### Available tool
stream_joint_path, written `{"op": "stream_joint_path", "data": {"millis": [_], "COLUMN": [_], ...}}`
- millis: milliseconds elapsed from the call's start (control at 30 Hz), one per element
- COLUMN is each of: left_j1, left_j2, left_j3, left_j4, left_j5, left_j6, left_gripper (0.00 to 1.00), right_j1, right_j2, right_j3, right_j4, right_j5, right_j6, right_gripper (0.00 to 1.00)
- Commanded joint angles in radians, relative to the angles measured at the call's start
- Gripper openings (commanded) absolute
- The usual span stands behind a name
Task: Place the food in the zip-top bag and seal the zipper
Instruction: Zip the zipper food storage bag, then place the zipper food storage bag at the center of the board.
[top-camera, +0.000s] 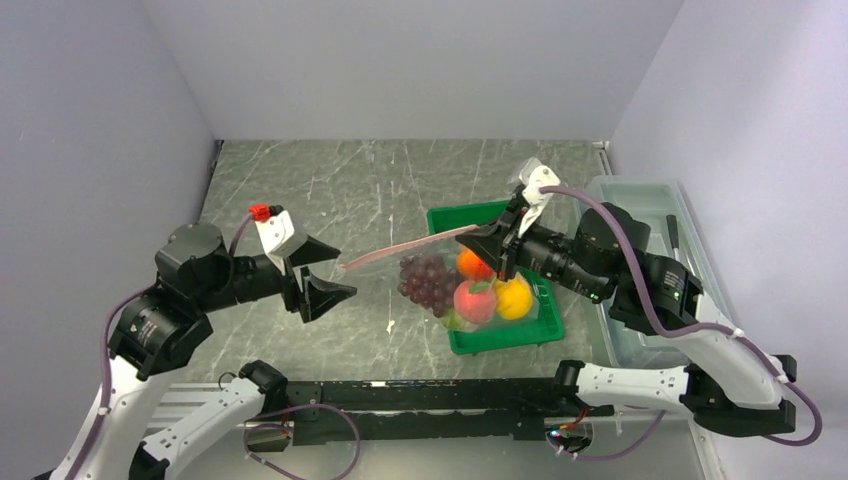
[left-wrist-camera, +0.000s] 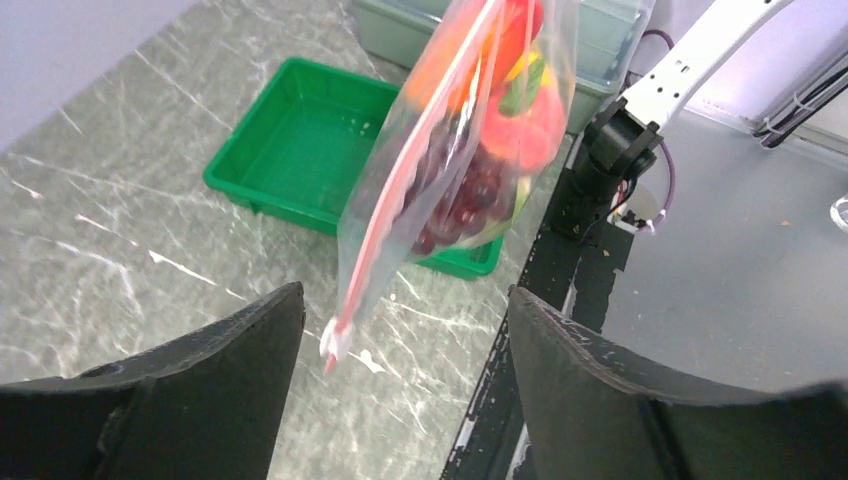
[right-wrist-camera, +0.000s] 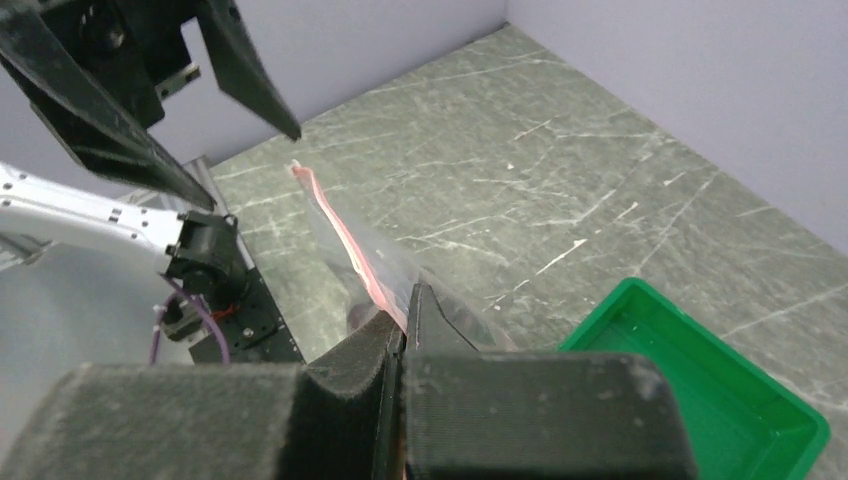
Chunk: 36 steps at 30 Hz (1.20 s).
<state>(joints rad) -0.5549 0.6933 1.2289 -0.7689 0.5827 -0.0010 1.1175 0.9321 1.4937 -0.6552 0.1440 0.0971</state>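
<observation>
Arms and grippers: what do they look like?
The left arm and right arm have white links, black joints and purple cables. The left gripper and right gripper have black wedge-shaped fingers and white wrist blocks; the left one carries a red plug.

Clear crinkly plastic zip-top bag (left-wrist-camera: 470, 150) — glossy green plastic tray (left-wrist-camera: 300, 140)

We note a robot lab cell: plain pale walls (top-camera: 400, 60) box in a grey marbled tabletop (top-camera: 380, 190); two cabled arms (top-camera: 150, 330) bolted on a black rail (top-camera: 430, 398).
</observation>
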Motion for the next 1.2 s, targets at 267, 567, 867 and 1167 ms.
{"op": "stream_joint_path", "data": {"millis": [267, 567, 867, 1167], "left_j1": [0.003, 0.003, 0.003, 0.003], "left_j2": [0.101, 0.136, 0.134, 0.130], "left_j3": [0.135, 0.106, 0.025, -0.060], "left_j4": [0.092, 0.151, 0.187, 0.236], "left_j5": [0.057, 0.143, 0.271, 0.260], "left_j6": [0.029, 0.045, 0.046, 0.017], "left_gripper": [1.00, 1.00, 0.99, 0.95], "right_j1": [-0.002, -0.002, -0.002, -0.002], "right_j2": [0.105, 0.166, 0.184, 0.183], "right_j3": [0.094, 0.079, 0.096, 0.117], "right_j4": [0.045, 0.101, 0.134, 0.161], "right_j5": [-0.204, -0.280, -0.326, -0.355], "right_j6": [-0.024, -0.003, 0.003, 0.008], "right_gripper": [0.00, 0.00, 0.00, 0.00]}}
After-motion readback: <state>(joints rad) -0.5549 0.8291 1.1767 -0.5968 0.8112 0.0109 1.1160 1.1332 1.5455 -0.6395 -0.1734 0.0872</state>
